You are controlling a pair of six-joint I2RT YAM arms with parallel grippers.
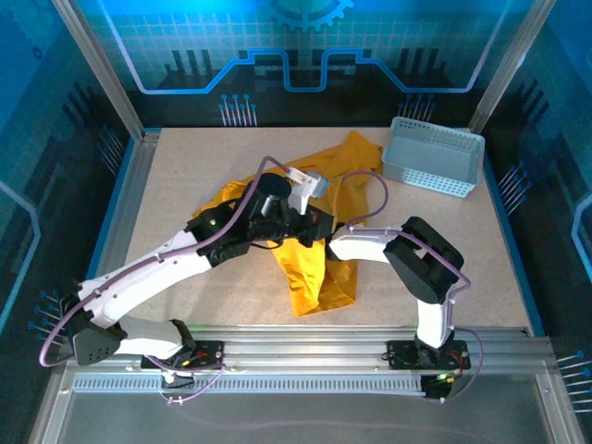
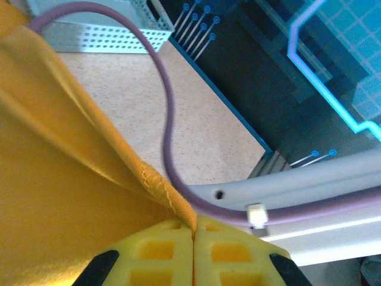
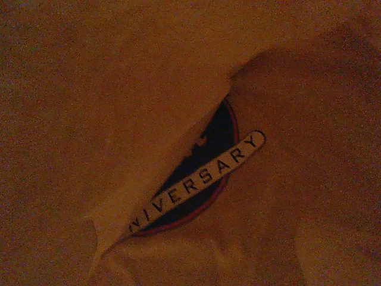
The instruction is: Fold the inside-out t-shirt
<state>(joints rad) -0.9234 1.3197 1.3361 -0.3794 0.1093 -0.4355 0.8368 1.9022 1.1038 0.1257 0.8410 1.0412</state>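
Nearest the arm bases, a tail of the inside-out t-shirt [image 1: 314,277] lies slack on the bench [image 1: 185,185]; the rest is heaped at mid-bench under both wrists. The left tool [image 2: 194,231] is pressed together, pinching a stitched hem edge and lifting the cloth taut. The right tool [image 1: 305,227] is buried in the shirt, spread wide; I cannot tell whether any cloth lies between its fingers. Its camera looks at dim inner fabric and a printed badge [image 3: 196,179], so the step is probably reaching inside to turn the shirt right side out. To do it well, the hem pinch must not slip. The right tool should close on one far layer only and draw it out through the opening, clear of the purple cable [image 2: 169,131]. The perforated basket [image 1: 433,157] stands beyond, right against the shirt's far end.
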